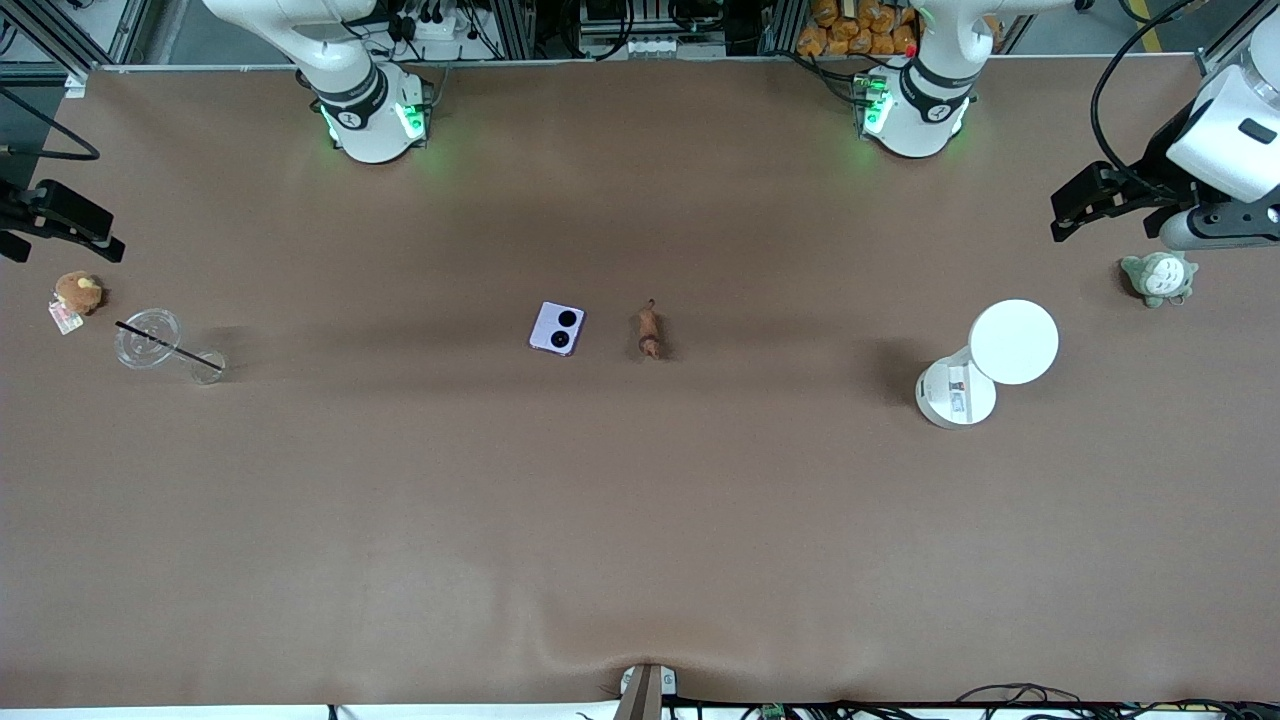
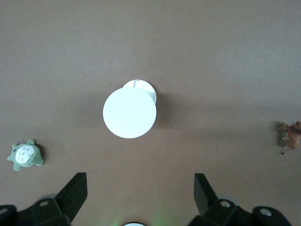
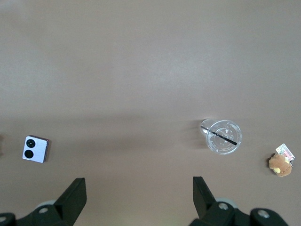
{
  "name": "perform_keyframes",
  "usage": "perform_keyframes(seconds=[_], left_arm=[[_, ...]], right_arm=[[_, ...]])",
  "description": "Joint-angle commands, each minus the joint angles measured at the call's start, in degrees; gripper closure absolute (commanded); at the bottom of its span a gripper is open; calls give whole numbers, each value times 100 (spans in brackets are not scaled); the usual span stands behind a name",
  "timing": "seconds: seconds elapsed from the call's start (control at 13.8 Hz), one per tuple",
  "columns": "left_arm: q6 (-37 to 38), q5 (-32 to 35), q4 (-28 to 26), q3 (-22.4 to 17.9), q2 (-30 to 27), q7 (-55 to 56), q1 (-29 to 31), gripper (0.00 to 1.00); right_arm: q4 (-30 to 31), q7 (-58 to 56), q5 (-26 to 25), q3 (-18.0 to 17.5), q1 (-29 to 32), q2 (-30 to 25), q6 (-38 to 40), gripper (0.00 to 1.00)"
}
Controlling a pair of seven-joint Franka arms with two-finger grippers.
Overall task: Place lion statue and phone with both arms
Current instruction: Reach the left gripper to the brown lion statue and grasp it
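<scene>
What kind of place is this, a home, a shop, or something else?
Most likely a robotics lab or test bench. Two robot arm bases, one and the other, are bolted along one edge of a wide brown-covered table, with cables and metal framing past that edge.

I see the brown table. At its middle lie the phone and the lion statue, just beside each other. Toward the right arm's end are a clear cup and a brown plush; toward the left arm's end, a white lamp and a grey-green plush.
</scene>
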State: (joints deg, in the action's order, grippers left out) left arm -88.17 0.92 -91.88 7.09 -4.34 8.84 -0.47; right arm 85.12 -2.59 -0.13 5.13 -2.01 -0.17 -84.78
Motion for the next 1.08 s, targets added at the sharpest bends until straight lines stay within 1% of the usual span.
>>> perform_keyframes(seconds=[0.0, 0.14, 0.29, 0.43, 0.58, 0.8, 1.01], left_arm=[[54, -13, 205, -6, 100, -31, 82, 0], [71, -5, 355, 3, 240, -14, 91, 0], [71, -48, 338, 108, 415, 65, -66, 0], [2, -170, 346, 423, 810, 231, -356, 0], [-418, -233, 346, 565, 1162, 809, -698, 0], [-1051, -189, 364, 574, 1742, 2100, -1593, 0], [-1903, -162, 364, 574, 2348, 2955, -2209, 0]], right_arm=[[84, 57, 48, 14, -19, -98, 5, 0], [75, 48, 48, 14, -10, -89, 5, 0], [75, 39, 57, 14, -10, -89, 5, 0], [75, 30, 57, 23, 7, -71, 14, 0], [67, 30, 57, 23, 16, -71, 5, 0], [67, 30, 57, 23, 16, -71, 5, 0], [67, 22, 57, 32, 16, -71, 14, 0]])
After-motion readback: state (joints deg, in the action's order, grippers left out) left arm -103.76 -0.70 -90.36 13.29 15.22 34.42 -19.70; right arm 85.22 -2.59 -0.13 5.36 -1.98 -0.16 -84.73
